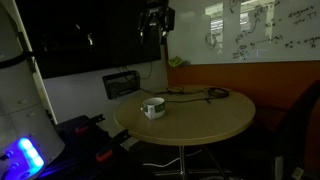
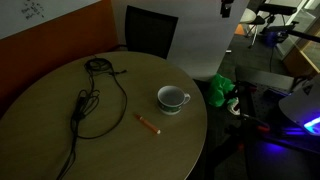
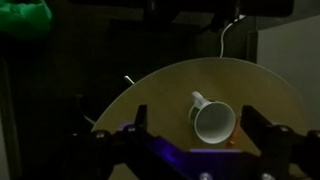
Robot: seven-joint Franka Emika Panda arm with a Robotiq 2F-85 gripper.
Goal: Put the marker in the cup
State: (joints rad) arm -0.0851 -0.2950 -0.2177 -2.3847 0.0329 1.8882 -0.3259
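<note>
The cup [image 2: 172,98], a small white mug with a side handle, stands upright on the round wooden table [image 2: 60,150]; it also shows in an exterior view [image 1: 152,107] and in the wrist view [image 3: 214,121]. The marker [image 2: 148,124], a slim short orange-tinted stick, lies flat on the table just beside the cup. In the wrist view much of its length [image 3: 232,142] shows by the cup's rim. My gripper [image 1: 155,22] hangs high above the table, open and empty. In the wrist view its fingers [image 3: 196,115] frame the cup far below.
A looped black cable [image 2: 95,95] lies across the table beyond the cup, also in an exterior view [image 1: 205,94]. A dark chair [image 2: 150,30] stands at the table's far edge. A green object [image 2: 222,90] sits on the floor beside the table.
</note>
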